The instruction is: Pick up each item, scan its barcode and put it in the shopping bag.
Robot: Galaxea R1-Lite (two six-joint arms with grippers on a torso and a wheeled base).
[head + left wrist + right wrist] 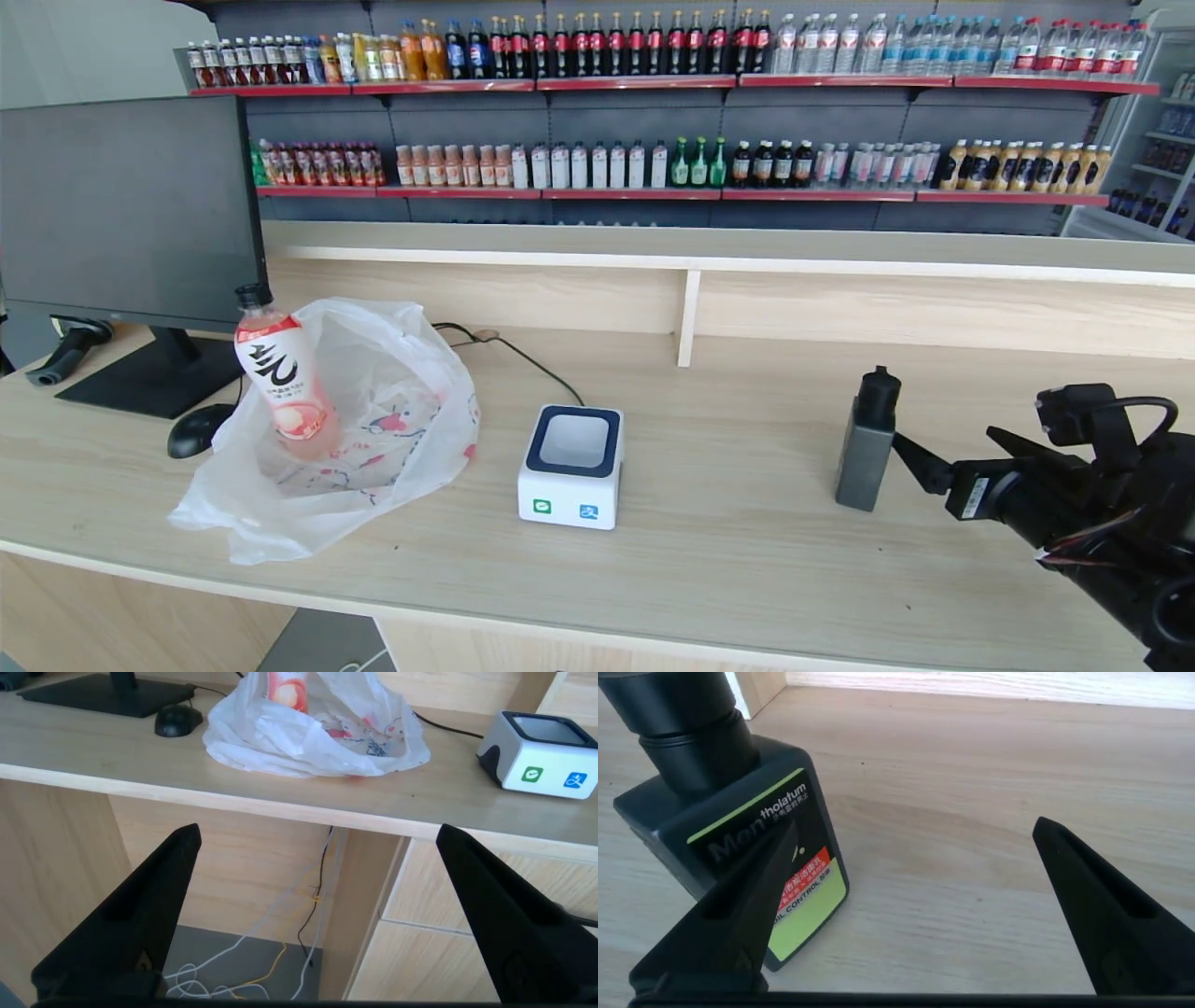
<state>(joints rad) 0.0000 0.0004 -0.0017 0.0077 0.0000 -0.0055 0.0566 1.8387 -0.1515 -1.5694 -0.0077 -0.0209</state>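
A dark grey bottle (865, 448) with a black cap stands upright on the counter's right side. My right gripper (945, 439) is just right of it, open, and one fingertip (904, 446) nearly touches its side. In the right wrist view the bottle (738, 831) sits off towards one finger (738, 924), not inside the open right gripper (915, 915). A pink drink bottle (283, 373) leans inside the translucent shopping bag (373, 439) at the left. The white barcode scanner (571, 465) sits mid-counter. My left gripper (318, 905) hangs open and holds nothing, just in front of the counter's front edge, facing the bag (308, 728).
A monitor (121, 205) on a stand, a black mouse (199, 427) and a handheld scanner (67, 350) sit at the far left. A cable (523, 359) runs behind the bag. A raised wooden ledge (728, 271) backs the counter. Bare counter lies between scanner and grey bottle.
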